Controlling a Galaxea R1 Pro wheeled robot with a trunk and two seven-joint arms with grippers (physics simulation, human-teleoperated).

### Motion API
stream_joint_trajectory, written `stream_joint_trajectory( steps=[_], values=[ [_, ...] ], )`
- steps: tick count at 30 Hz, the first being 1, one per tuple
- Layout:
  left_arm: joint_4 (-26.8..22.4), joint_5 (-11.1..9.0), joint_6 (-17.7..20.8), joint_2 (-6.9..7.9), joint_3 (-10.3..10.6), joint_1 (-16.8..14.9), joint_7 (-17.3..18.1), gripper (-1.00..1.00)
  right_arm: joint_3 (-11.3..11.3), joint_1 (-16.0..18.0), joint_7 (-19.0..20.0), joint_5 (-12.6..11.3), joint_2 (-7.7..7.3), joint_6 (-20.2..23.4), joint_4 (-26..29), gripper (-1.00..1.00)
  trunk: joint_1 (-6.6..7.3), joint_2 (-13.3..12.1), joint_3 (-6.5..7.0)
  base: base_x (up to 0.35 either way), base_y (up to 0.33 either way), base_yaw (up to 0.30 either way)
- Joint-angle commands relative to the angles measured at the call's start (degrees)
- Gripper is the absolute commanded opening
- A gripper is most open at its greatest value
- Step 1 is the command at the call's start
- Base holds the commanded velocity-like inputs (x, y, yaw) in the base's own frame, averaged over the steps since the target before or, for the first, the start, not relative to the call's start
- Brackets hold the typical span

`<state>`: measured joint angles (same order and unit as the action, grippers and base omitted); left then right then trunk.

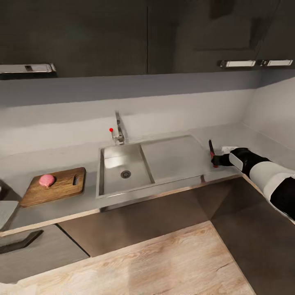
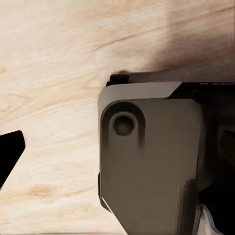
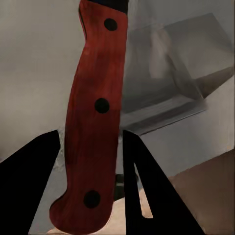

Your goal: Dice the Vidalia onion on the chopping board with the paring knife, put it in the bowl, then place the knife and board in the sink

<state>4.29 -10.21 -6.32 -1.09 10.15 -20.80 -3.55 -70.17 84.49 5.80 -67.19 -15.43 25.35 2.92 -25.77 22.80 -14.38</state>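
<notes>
Nearest the head camera, pale wood-grain floor [image 1: 164, 262], then dark cabinet fronts [image 1: 164, 213] under the grey countertop [image 1: 61, 155]. Reaching in from the right side, the right arm, its right gripper [image 1: 216, 160] closed on the paring knife [image 1: 212, 152] above the right end of the steel drainboard [image 1: 172, 157]. In the right wrist view, two dark fingers [image 3: 147, 186] set close on either side of the dark red handle [image 3: 95, 117], gap between them no wider than the handle itself, three dark rivets down its length. Knife held roughly upright in the head view, long axis close to vertical, dark blade pointing up and tilted slightly left, handle end down in the grip; whether the butt touched the steel could not be told. Left of the drainboard, the sink [image 1: 123, 168] with its round drain [image 1: 125, 174], and behind it the chrome tap [image 1: 119, 131] with the red dot. Further left on the counter, well apart from the knife, the chopping board [image 1: 57, 186], long axis running left to right and a little skewed, slot handle hole toward the sink end. On the board's left half, the Vidalia onion [image 1: 46, 180], whole, pinkish, resting on the wood. Above all this, pale wall and dark upper cabinets [image 1: 102, 37]. In the left wrist view, a grey-brown part of the robot [image 2: 152, 161] close to the lens over the same pale floor; state of the left gripper could not be told.
</notes>
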Motion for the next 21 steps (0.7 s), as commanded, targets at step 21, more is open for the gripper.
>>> stream_joint_trajectory(
  steps=[21],
  values=[
    [0.3,-0.6,-0.4,-0.05,0.5,-0.1,-0.1,1.00,-0.3,0.1,0.2,0.0,-0.62,0.2,-0.2,-1.00,-0.01,0.1,0.73,-0.177,0.261,0.241]
  ],
)
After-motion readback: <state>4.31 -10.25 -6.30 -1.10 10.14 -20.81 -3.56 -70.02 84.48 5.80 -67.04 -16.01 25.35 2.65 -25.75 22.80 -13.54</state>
